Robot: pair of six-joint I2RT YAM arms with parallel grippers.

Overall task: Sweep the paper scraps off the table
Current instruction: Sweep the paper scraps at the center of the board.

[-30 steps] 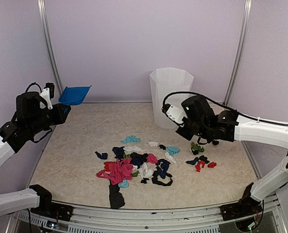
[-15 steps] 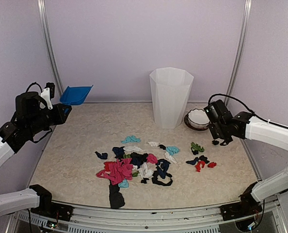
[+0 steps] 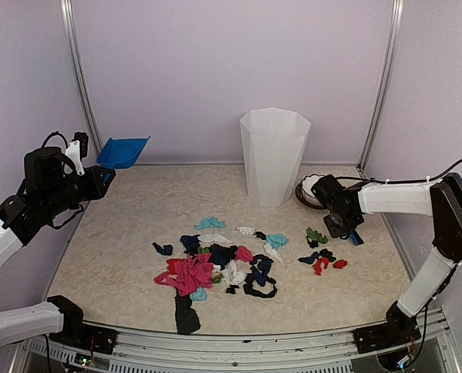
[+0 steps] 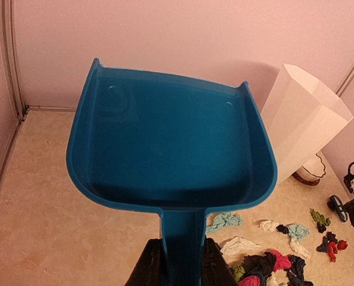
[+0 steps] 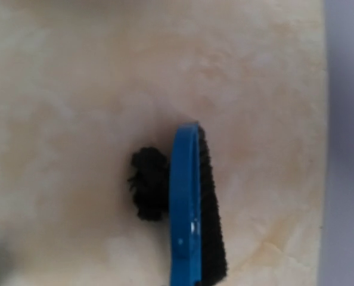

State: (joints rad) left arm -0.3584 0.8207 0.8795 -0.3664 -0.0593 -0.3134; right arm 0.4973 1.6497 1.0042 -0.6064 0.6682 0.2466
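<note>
Beige table [image 3: 114, 233], paper scraps [image 3: 215, 260], lilac walls [image 3: 215, 70], left claw [image 4: 180, 262] pinching dustpan [image 4: 171, 149], right claw [image 3: 344, 227] unclear

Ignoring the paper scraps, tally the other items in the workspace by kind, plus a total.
dustpan: 1
brush: 1
bin: 1
bowl: 1
Total: 4

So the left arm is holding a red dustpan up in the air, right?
No, the dustpan is blue, not red; the left wrist view shows it. The left gripper does hold it up in the air.
</note>
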